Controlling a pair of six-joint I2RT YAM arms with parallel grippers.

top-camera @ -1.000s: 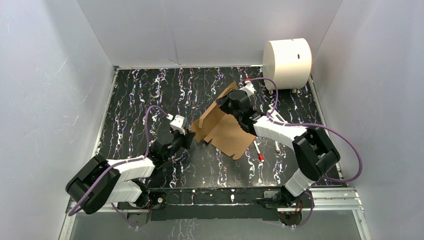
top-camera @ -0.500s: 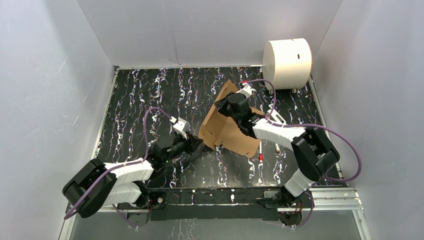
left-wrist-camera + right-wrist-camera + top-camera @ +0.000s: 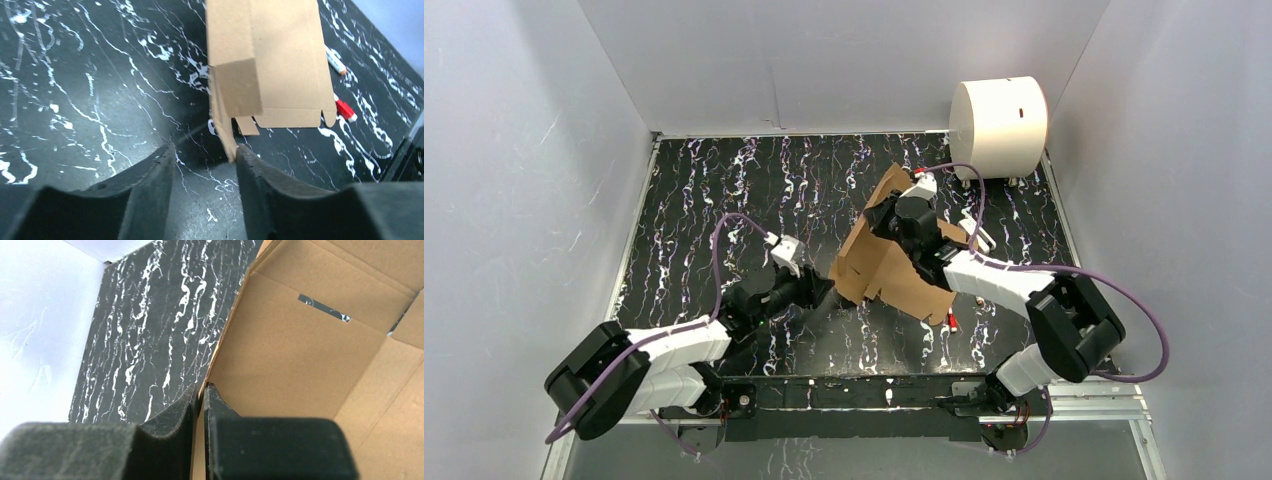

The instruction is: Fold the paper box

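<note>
The paper box is a brown creased cardboard piece, partly folded and standing tilted on the dark marbled table. My right gripper is shut on its upper edge; in the right wrist view both pads pinch the cardboard wall between them. My left gripper lies low at the box's lower left corner and is open. In the left wrist view, a narrow corner of the box rests against the inner tip of the right finger, with a wide gap to the other finger.
A large white cylinder stands at the back right corner. Two markers lie on the table beside and partly under the box's right side. White walls close in the table on three sides.
My left gripper has opened and shifted right and nearer along the table. The right gripper has carried the box a little to the right.
</note>
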